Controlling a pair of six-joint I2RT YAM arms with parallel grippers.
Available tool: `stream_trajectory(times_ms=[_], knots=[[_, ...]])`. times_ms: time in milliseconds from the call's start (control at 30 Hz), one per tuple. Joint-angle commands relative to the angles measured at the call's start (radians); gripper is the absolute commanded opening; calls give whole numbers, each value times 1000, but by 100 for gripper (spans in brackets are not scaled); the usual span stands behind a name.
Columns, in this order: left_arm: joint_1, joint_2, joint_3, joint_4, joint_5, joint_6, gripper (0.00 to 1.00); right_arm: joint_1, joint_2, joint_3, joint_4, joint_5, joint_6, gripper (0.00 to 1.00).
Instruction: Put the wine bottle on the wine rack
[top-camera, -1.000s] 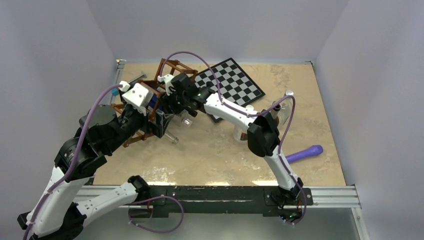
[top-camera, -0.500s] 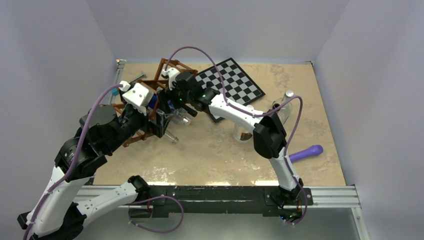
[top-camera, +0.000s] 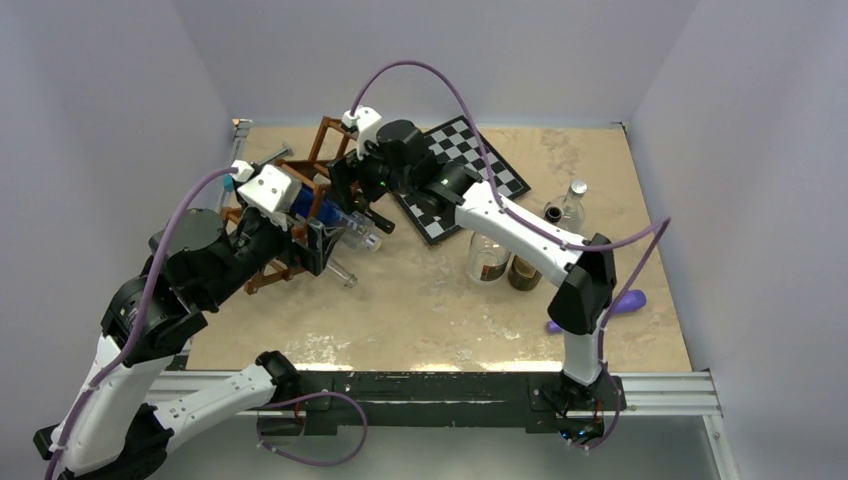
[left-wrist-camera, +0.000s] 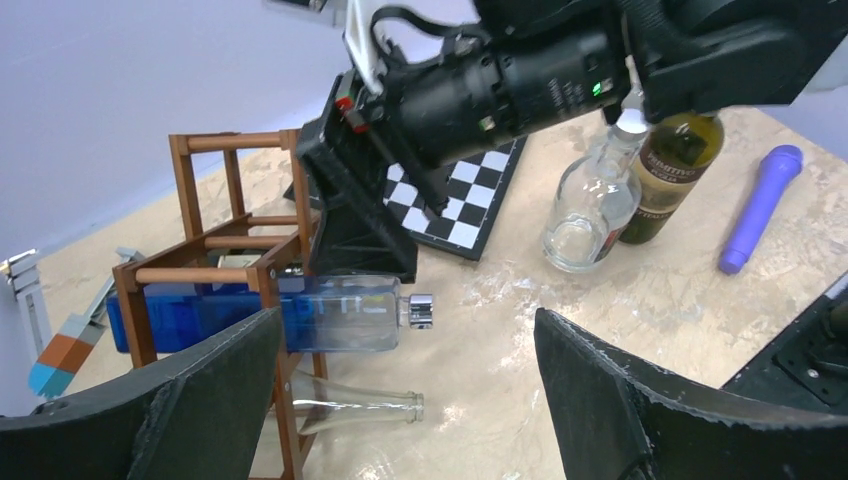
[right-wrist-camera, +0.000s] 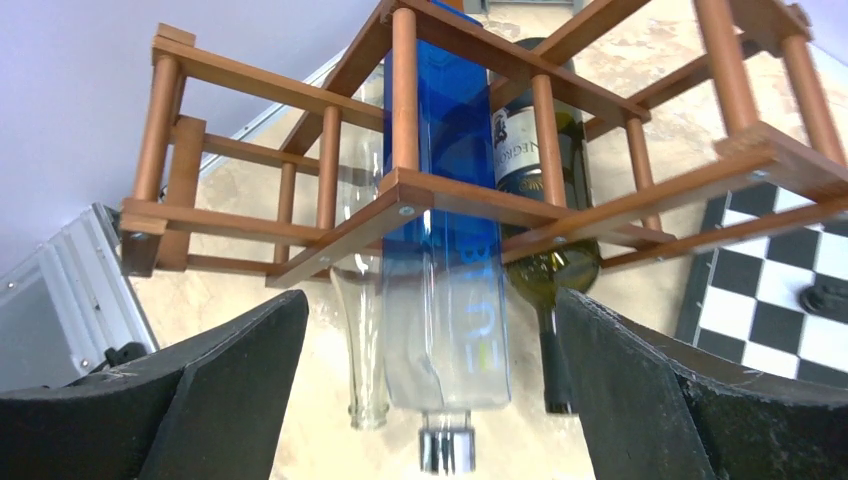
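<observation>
Right wrist view: right gripper (right-wrist-camera: 430, 300) is seen with its fingers spread wide and nothing between the pads; it is lined up on the cap end of the blue-tinted square wine bottle (right-wrist-camera: 450, 260) but is apart from it. Left gripper (left-wrist-camera: 407, 320) is likewise spread and empty, and is held just off the wine rack (right-wrist-camera: 405, 90). The blue bottle is lying flat in an upper cell of the rack, carried on the wooden bars, base deep inside, clear shoulder and silver cap projecting out the front. A dark green wine bottle (right-wrist-camera: 560, 265) is stowed in the neighbouring cell, and a clear glass bottle (right-wrist-camera: 360, 300) lies in another cell of the rack. The checkerboard (right-wrist-camera: 760, 320) is just beside the rack. Placement is judged essentially done. Handling notes: the bottle is glass, so it is rigid, slick and breakable. It is taken to be fairly light since it looks largely empty, though the fill level cannot be confirmed. If re-seating is needed, a grip across the flat sides of the projecting clear section is preferred; the narrow neck and cap should be avoided. Side loads on the thin rack bars are to be kept low.
</observation>
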Motion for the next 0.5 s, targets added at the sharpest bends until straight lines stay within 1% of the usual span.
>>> stream_trajectory(times_ms=[0,33,100,167,267,367,467], knots=[[6,-17,34,12,69,3,99,-3,-141,21,-144,73,-19,98],[6,-27,21,29,75,3,99,-4,-165,20,-176,83,-23,98],[6,-44,-12,56,5,-15,99,-4,-217,23,-252,135,-28,98],[6,-48,-31,56,-67,-50,99,-7,-277,34,-373,189,-33,97],[6,-51,-63,74,-62,-76,99,-11,-378,9,-511,274,-45,97],[6,-52,-103,115,-61,-113,99,-23,-489,-52,-602,345,-47,97],[5,-1,-96,100,-80,-161,99,-47,-585,-90,-699,406,-24,97]])
